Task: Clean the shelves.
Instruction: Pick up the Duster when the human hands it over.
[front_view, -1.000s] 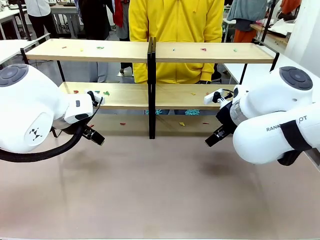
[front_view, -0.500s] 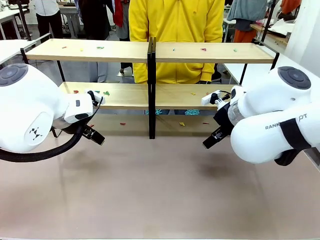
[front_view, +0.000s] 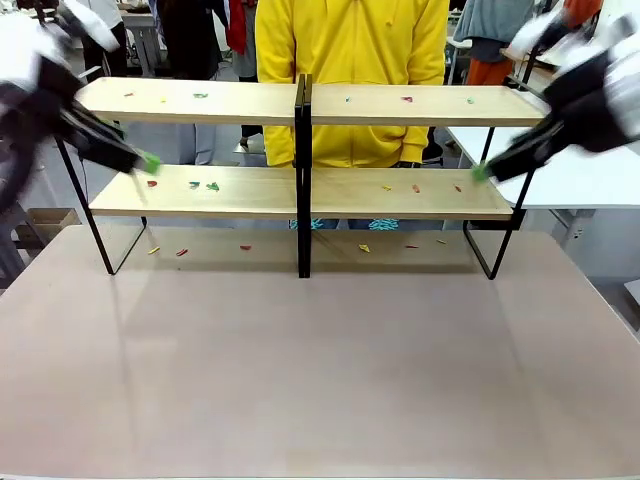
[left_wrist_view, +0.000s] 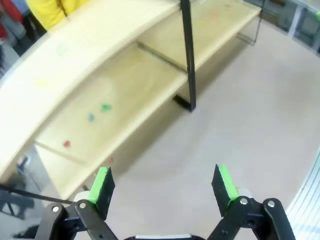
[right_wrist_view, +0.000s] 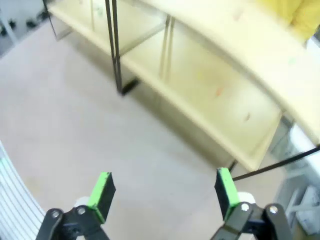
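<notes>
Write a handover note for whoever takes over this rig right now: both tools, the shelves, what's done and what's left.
Left tool: open, empty, raised near the left end of the shelves.
Right tool: open, empty, raised near the right end.
Shelves: at the far side of the table, with a person in a yellow top behind them.
Done: nothing visibly cleaned. Small coloured scraps lie on all four boards and on the table under the rack.
Left: clear the scraps off every board.
</notes>
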